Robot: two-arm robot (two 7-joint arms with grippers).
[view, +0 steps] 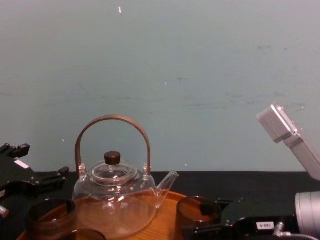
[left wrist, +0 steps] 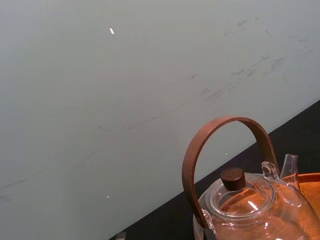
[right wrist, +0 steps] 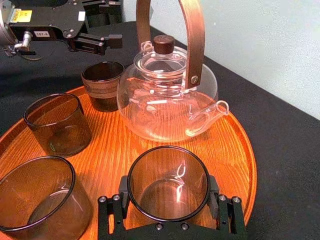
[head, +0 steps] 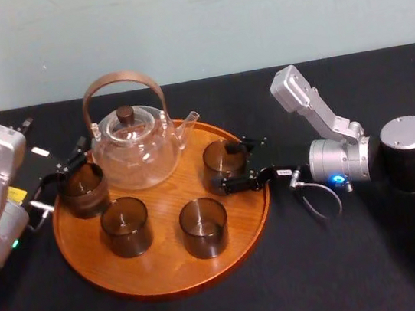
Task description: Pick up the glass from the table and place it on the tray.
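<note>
The glass [head: 221, 166] is a smoky brown tumbler standing upright at the right side of the round wooden tray [head: 170, 273]. My right gripper [head: 230, 168] reaches in from the right and is shut on it, one finger against each side. In the right wrist view the glass [right wrist: 167, 182] sits between the black fingers [right wrist: 123, 192], its base on the wood. My left gripper [head: 67, 175] hovers open at the tray's left edge, just above and behind another tumbler [head: 82, 190]. The right wrist view shows the left gripper [right wrist: 117, 22] beyond that tumbler [right wrist: 102, 85].
A clear glass teapot [head: 135, 146] with an arched brown handle stands at the back of the tray. Two more brown tumblers [head: 125, 226] [head: 203, 226] stand at the tray's front. Black table [head: 346, 260] surrounds the tray, with a pale wall [view: 200, 75] behind.
</note>
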